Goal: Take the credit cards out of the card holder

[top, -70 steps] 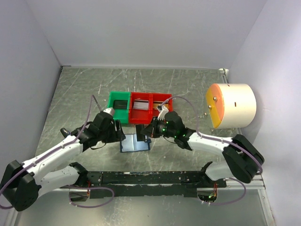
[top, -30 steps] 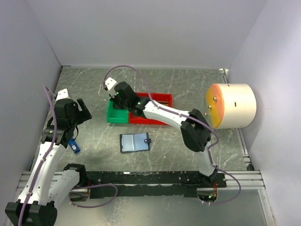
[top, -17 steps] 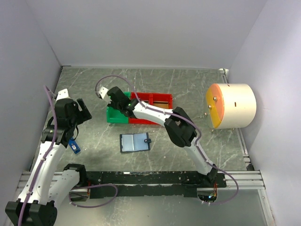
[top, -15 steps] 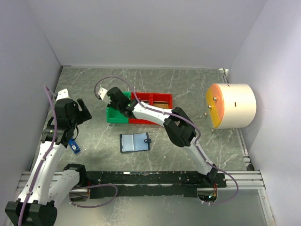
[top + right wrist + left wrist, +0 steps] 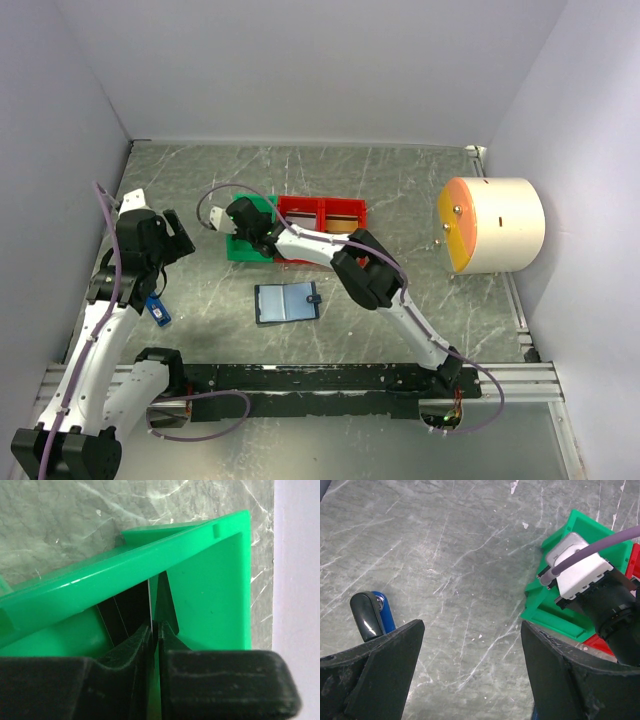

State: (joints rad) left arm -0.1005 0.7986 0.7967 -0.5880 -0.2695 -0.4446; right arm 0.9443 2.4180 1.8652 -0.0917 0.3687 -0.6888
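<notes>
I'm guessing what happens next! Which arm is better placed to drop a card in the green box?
Right. The right gripper sits inside the green bin, pinching a thin credit card by its edge. The left gripper hangs open and empty, off to the bin's side.

The green bin (image 5: 200, 575) is glossy moulded plastic with soft highlights along its rim, and the red bin (image 5: 320, 212) against its right side has the same shine. The table (image 5: 420, 180) under the green bin is smooth grey stone-patterned sheet, veined white and faintly shiny. In front of the green bin the card holder (image 5: 287, 302) looks matt, perhaps leather, while the credit card (image 5: 149, 602) inside the bin is thin and smooth.
</notes>
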